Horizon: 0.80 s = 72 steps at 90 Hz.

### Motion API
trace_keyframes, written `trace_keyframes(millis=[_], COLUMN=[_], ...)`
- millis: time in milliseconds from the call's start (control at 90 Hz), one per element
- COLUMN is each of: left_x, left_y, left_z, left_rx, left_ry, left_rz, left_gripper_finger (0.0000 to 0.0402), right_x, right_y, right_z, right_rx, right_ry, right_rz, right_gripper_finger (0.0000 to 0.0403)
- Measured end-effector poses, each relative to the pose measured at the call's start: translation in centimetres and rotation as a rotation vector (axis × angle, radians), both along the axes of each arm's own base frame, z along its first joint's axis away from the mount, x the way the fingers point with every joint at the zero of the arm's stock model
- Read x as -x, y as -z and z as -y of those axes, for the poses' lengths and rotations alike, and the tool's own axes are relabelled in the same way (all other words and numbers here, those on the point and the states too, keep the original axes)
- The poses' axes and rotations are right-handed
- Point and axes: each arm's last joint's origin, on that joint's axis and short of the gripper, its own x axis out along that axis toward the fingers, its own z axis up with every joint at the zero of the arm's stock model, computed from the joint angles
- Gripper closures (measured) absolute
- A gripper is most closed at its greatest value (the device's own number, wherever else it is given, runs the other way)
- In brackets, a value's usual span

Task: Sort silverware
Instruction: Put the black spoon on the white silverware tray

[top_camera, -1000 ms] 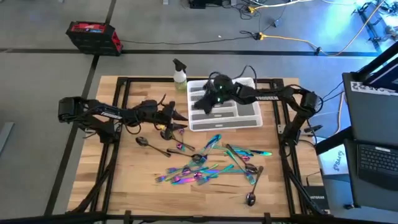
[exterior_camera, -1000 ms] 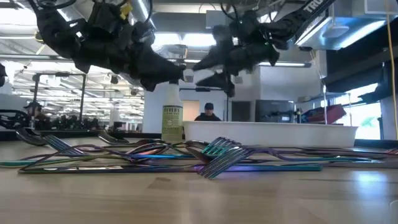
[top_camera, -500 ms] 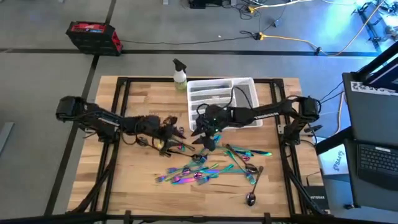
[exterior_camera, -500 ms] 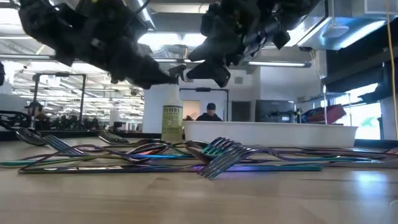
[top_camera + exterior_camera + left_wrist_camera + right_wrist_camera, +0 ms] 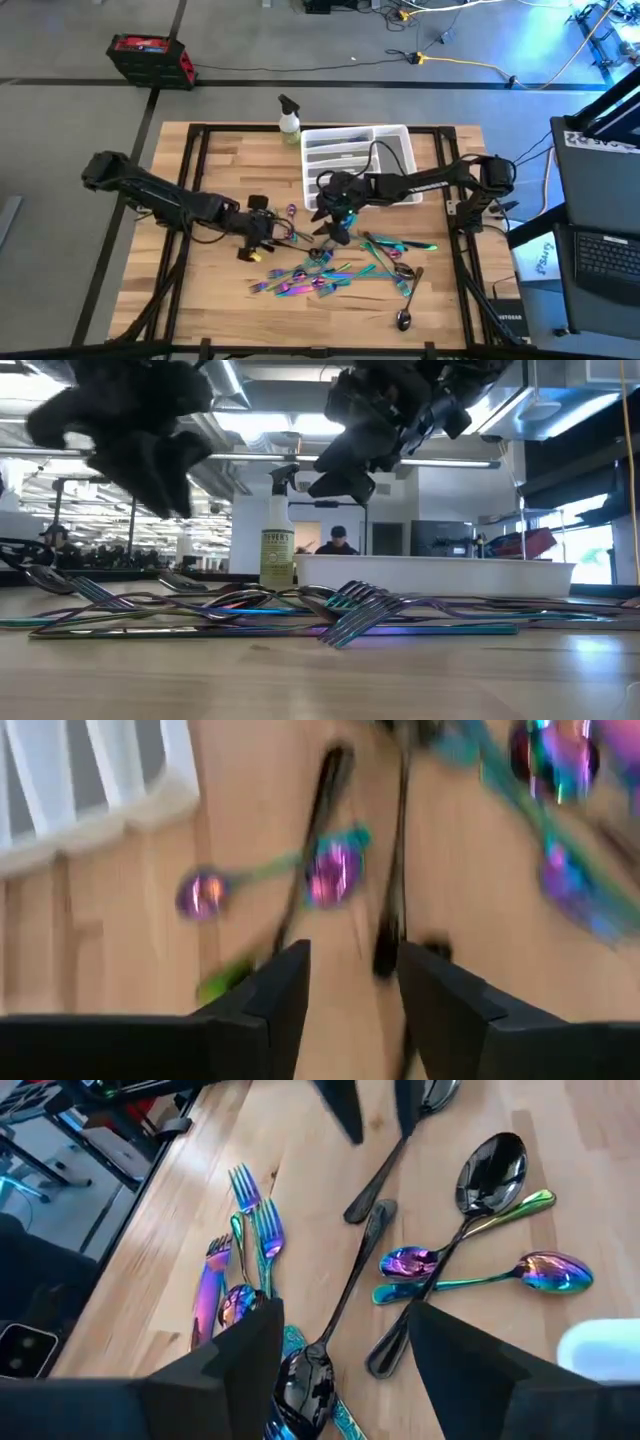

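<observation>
The right gripper, fingers spread and empty, is hovering over the silverware scattered on the table, having left the tray. The left gripper, also spread, has descended toward the spoons, so both are starting new picks.

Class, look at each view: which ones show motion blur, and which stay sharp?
Left wrist view: heavily smeared, spoons streaked. Low view: left gripper blurred, forks crisp. Right wrist view: sharp, dark spoon glinting. High view: steady.
</observation>
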Motion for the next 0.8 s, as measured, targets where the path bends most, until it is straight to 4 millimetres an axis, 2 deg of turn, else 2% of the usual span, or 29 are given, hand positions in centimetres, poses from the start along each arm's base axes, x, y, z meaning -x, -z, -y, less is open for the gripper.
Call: trace_keyframes(millis=[233,400,589,800], left_x=[1.6,1.4,2.0,1.7], left_y=[1.1,1.9,4.8,5.1], left_z=[-0.1,0.0,-0.1,0.0], left_rx=[-0.008,-0.034,-0.004,0.006], left_ry=[0.077,0.13,0.134,0.118], left_rz=[-0.232,-0.28,-0.401,-0.382], left_gripper_finger=[0.0263,0.0263,0.0263,0.0263], right_x=[0.1,0.1,0.1,0.0], right_y=[0.1,0.2,0.2,0.2], right_z=[0.0,0.0,0.1,0.2], right_rx=[0.013,0.032,0.065,0.102], right_ry=[-0.011,-0.024,-0.001,0.011], right_rz=[-0.006,-0.007,-0.005,0.006], right_gripper_finger=[0.0203,0.0203,0.0203,0.0203])
